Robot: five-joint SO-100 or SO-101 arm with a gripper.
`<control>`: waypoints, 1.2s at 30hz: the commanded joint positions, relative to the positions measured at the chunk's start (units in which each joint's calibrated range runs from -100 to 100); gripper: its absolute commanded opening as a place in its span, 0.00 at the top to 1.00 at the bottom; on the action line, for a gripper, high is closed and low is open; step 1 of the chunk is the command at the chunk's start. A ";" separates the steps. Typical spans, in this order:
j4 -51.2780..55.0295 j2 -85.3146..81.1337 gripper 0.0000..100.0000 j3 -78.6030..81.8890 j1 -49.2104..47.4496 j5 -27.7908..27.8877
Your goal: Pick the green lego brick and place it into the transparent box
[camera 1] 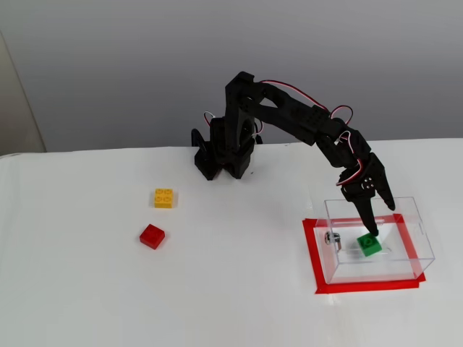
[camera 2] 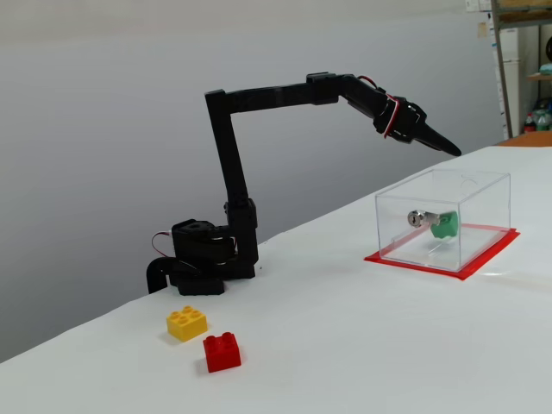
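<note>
Lying under a plain grey wall point(camera 1: 108, 65), white table point(camera 1: 217, 289) bears transparent box point(camera 1: 416, 238); tool point(camera 1: 381, 220) spread, empty.

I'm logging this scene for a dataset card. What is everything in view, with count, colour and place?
green lego brick: one, bright green, inside the transparent box, free of the pincer.
transparent box: one, clear with a small metal fitting, standing on the red tape, right side of both fixed views.
red tape: one rectangular outline, red, on the table under the box.
yellow brick: one, yellow, on the table left of the arm base.
red brick: one, red, just in front of the yellow one.
table: one, white.
arm: one, black, reaching over the box.
pincer: one, black, open above the box.
</note>
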 commanded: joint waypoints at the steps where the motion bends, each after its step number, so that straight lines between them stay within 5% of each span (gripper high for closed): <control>1: 0.06 -1.04 0.67 -2.26 0.45 -0.03; 11: 0.14 -1.37 0.69 -2.08 1.12 0.18; 21: 7.02 -5.36 0.98 -1.36 3.71 -0.08; 36: 8.85 -33.79 0.98 23.50 17.16 0.28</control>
